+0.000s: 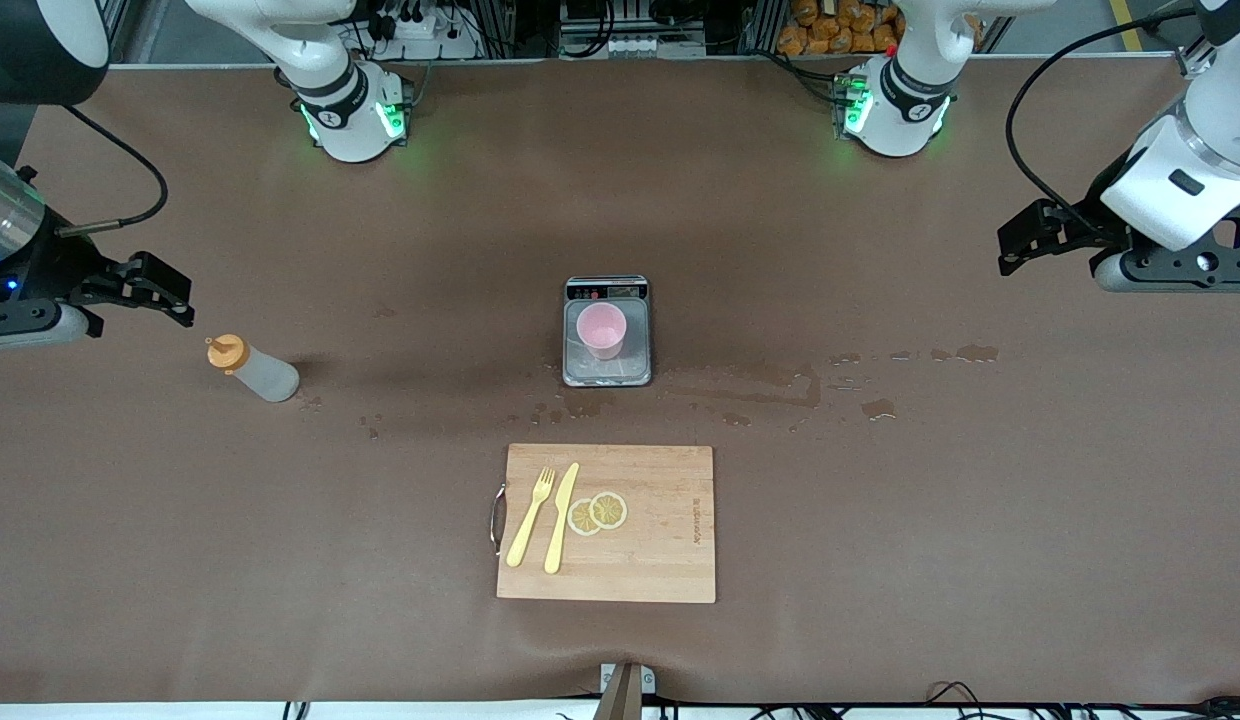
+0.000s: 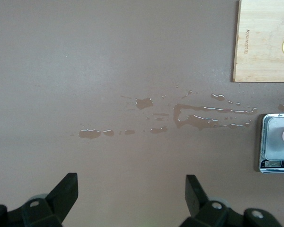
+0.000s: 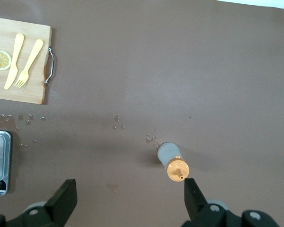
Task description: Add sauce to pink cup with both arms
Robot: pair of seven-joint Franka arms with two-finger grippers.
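We count one sauce bottle [image 1: 255,370], one pink cup [image 1: 601,331], one scale [image 1: 606,332], one cutting board [image 1: 670,560], one fork [image 1: 532,516], one knife [image 1: 561,517] and two lemon slices [image 1: 598,512]. The bottle stands upright toward the right arm's end, nozzle up. The cup sits on the scale mid-table. The right gripper [image 1: 165,290] hangs spread and empty over the table beside the bottle; the left gripper [image 1: 1020,245] hangs spread and empty over bare table.

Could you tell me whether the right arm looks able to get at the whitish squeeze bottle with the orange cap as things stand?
Probably yes: the open right gripper hangs high over the table beside the upright whitish squeeze bottle, with only bare brown table around it.
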